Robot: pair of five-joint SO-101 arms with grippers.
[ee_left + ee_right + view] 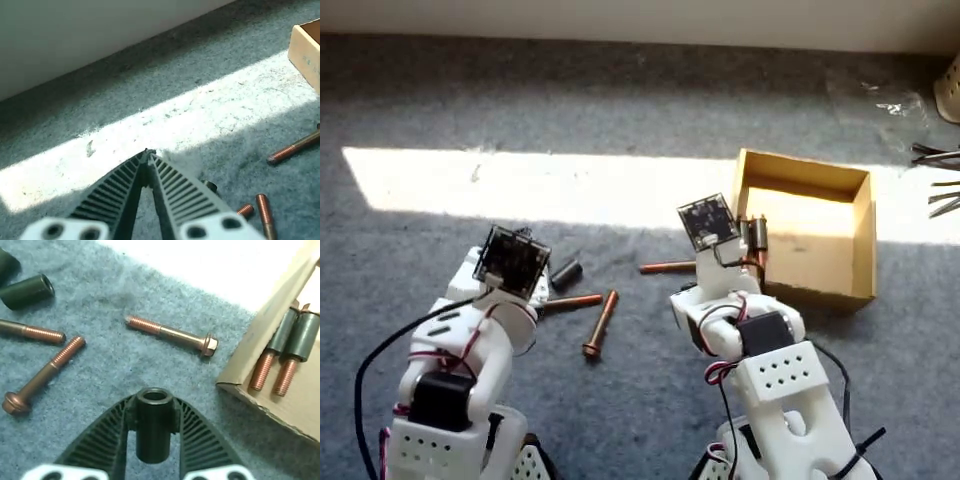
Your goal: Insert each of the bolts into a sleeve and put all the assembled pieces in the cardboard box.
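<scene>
1. Bolts lie loose on the grey carpet point(650, 400). One bolt point(170, 334) lies near the cardboard box point(260, 335), with its head towards the box.
2. Two more bolts point(42, 375) lie farther from the box, with their threaded ends close together.
3. A loose sleeve point(27, 290) lies on its side on the carpet just beyond those two bolts.
4. The right gripper point(152, 407) pinches a black held sleeve point(153, 432) between its ribbed fingers. The sleeve's open bore faces the wrist camera.
5. Two assembled pieces point(277, 357) lie side by side inside the cardboard box, against its wall, with copper threads sticking out of their sleeves.
6. The left gripper point(148, 159) is pressed together with nothing in it. It hangs over the carpet at the edge of a sunlit strip point(200, 115).
</scene>
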